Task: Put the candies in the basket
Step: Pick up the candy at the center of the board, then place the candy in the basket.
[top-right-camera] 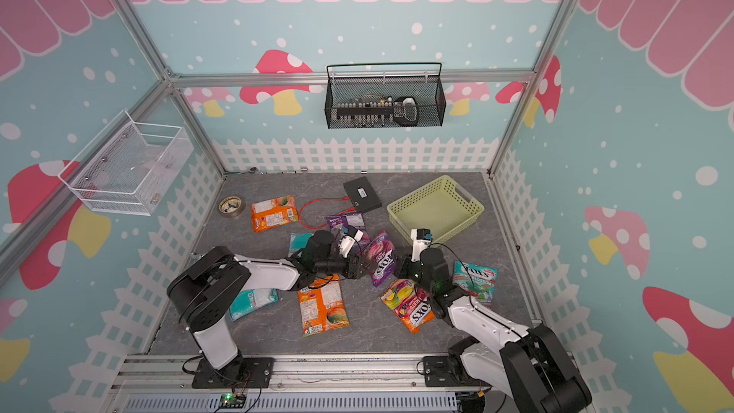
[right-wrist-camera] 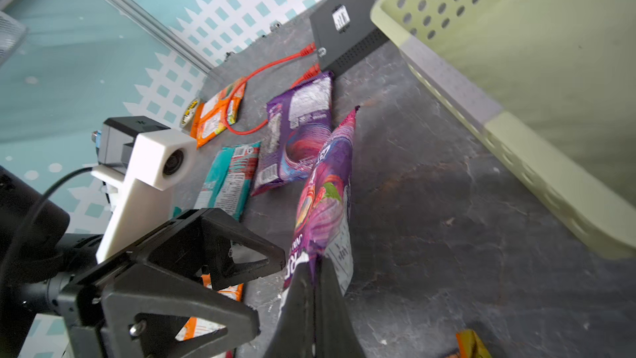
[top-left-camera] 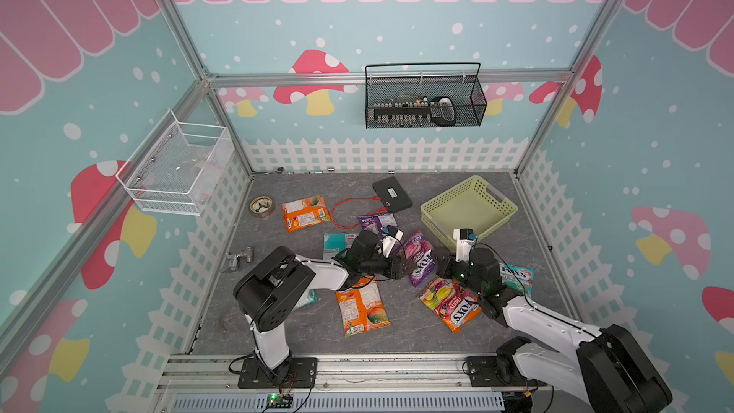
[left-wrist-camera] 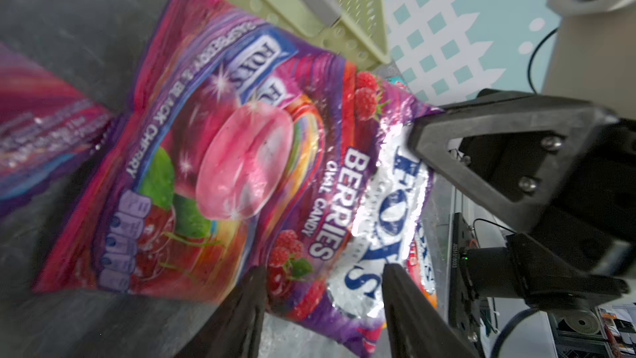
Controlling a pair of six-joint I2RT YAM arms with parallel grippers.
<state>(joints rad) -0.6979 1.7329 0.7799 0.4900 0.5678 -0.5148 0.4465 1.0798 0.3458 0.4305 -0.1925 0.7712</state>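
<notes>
My right gripper [right-wrist-camera: 315,265] is shut on one end of a purple FOX'S berries candy bag [right-wrist-camera: 325,201], which stands up on edge off the floor. Both top views show this bag [top-left-camera: 420,258] [top-right-camera: 382,258] between the two grippers. My left gripper [left-wrist-camera: 321,270] is open, its fingers apart on either side of the bag's [left-wrist-camera: 241,153] near edge. The pale green basket [top-left-camera: 431,212] [top-right-camera: 397,212] sits just beyond, with nothing in it. On the floor lie two orange bags [top-left-camera: 305,212] [top-left-camera: 361,307], a fruit-printed bag [top-left-camera: 451,303], teal bags [top-left-camera: 516,274] [top-left-camera: 335,242] and another purple bag [top-left-camera: 375,222].
A black flat box [top-left-camera: 392,193] with a red cable lies behind the candies. A tape roll [top-left-camera: 262,205] and a metal fitting [top-left-camera: 238,260] sit at the left. A black wire basket [top-left-camera: 425,101] and a white wire basket [top-left-camera: 178,168] hang on the walls.
</notes>
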